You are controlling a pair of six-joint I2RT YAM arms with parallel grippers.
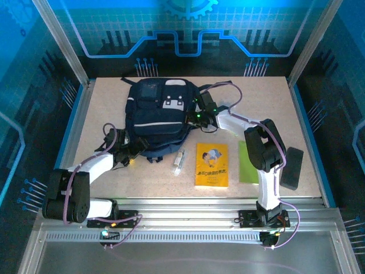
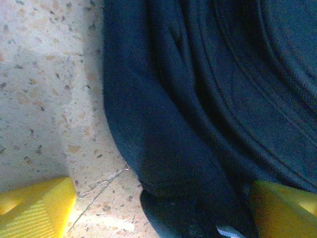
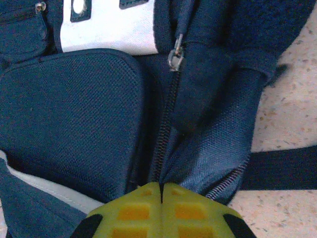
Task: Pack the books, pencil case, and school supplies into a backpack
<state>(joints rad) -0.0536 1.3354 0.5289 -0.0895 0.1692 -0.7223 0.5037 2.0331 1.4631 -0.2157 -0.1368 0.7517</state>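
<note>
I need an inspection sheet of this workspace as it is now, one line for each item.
Surface: speckled beige table, no spill seen.
Job's things: navy backpack lies at the back, left of centre; clear tube, yellow book and lime-green book lie apart on the table nearer the arms, the green one partly under the right arm.
Clutter: black flat block near the right edge.
Grippers: left gripper open, straddling the backpack's edge; right gripper shut at the zipper, hold on fabric unclear.
Cables: purple cables run along both arms.
Surroundings: blue-lit panels, aluminium frame.
</note>
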